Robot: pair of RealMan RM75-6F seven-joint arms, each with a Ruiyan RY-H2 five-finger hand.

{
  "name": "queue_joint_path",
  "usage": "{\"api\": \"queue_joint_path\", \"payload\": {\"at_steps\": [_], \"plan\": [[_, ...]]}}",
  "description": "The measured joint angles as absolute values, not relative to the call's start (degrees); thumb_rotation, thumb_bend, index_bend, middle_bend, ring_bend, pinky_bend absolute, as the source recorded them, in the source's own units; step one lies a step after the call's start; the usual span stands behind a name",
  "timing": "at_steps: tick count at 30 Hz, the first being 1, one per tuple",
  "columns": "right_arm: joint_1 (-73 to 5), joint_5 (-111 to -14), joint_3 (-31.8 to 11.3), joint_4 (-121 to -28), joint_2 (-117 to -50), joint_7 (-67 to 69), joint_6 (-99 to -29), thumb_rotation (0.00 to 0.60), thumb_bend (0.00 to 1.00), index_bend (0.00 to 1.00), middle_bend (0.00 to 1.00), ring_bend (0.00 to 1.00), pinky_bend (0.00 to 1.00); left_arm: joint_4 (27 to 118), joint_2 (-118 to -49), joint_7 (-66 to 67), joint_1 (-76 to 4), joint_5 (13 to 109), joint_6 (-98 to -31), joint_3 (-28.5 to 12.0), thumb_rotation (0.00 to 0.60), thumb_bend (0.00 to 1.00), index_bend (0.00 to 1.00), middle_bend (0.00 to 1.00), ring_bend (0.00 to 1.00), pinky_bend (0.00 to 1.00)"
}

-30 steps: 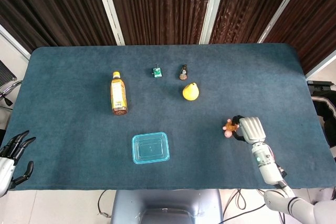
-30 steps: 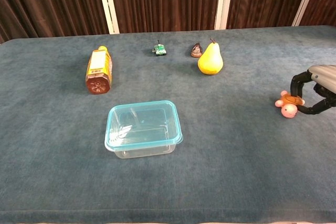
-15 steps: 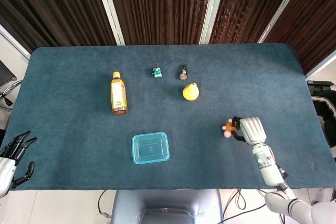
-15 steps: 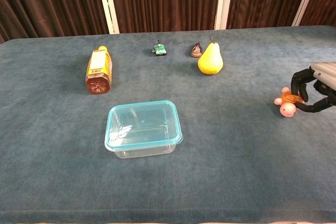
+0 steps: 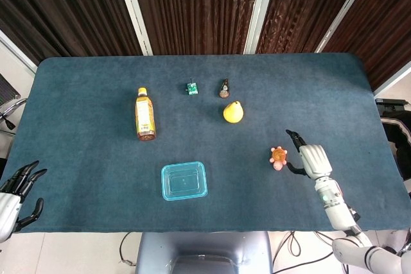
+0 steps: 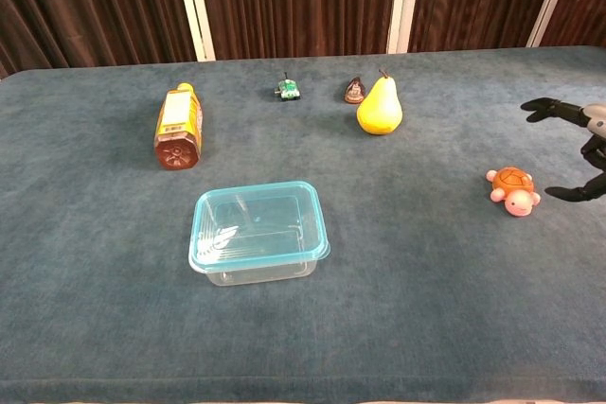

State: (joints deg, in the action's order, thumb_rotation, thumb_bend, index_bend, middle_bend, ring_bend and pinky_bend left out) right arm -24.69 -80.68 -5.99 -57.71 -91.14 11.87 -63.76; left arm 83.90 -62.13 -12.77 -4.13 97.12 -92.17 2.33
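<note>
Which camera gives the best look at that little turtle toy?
The chest view. There the turtle toy is closer and seen from the side, so its orange shell and pink head are clear. In the head view it is only a small orange-pink blob beside the right hand, seen from above.

my right hand (image 5: 309,159): low at the right side in head view, fingers (image 6: 547,107) spread apart, nothing in it | my right forearm runs down to the bottom-right corner | my left hand (image 5: 15,192): at the far bottom-left edge, fingers apart, holding nothing
</note>
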Motion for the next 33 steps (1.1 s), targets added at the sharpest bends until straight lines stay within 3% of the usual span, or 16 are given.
{"api": "queue_joint_path", "payload": {"at_steps": [5, 10, 21, 25, 28, 33], "plan": [[-24.43, -79.89, -7.08, -57.92, -91.60, 11.32, -65.01, 0.600, 0.26, 0.21, 0.20, 0.97, 0.81, 83.99, -62.13, -12.47, -4.22, 97.26, -92.00, 2.43, 0.600, 0.53, 0.15, 0.03, 0.08, 0.26], [-24.70, -79.51, -7.27, -56.50, -92.95, 12.07, -64.23, 0.600, 0.26, 0.38, 0.31, 1.00, 0.85, 84.02, -62.11, -12.49, -4.27, 97.20, -91.90, 2.43, 0.600, 0.53, 0.15, 0.03, 0.08, 0.26], [-26.48, -78.21, -7.21, -54.11, -94.97, 12.12, -59.21, 0.600, 0.26, 0.50, 0.40, 1.00, 0.87, 84.13, -61.98, -12.51, -4.37, 97.16, -91.67, 2.49, 0.600, 0.53, 0.15, 0.03, 0.09, 0.26], [-26.65, -78.13, -7.16, -52.81, -95.83, 11.97, -59.02, 0.600, 0.27, 0.59, 0.47, 1.00, 0.90, 84.08, -61.93, -12.70, -4.40, 97.15, -91.64, 2.51, 0.600, 0.53, 0.15, 0.03, 0.09, 0.26], [-26.67, -78.43, -7.04, -51.76, -96.43, 12.20, -59.34, 0.600, 0.37, 0.67, 0.53, 1.00, 0.91, 84.05, -61.92, -12.79, -4.41, 97.16, -91.66, 2.50, 0.600, 0.53, 0.15, 0.04, 0.09, 0.26], [-26.62, -78.98, -6.88, -50.42, -97.05, 13.24, -60.00, 0.600, 0.78, 0.80, 0.63, 1.00, 0.94, 84.05, -61.91, -12.79, -4.43, 97.21, -91.63, 2.55, 0.600, 0.53, 0.15, 0.04, 0.09, 0.26]]}}
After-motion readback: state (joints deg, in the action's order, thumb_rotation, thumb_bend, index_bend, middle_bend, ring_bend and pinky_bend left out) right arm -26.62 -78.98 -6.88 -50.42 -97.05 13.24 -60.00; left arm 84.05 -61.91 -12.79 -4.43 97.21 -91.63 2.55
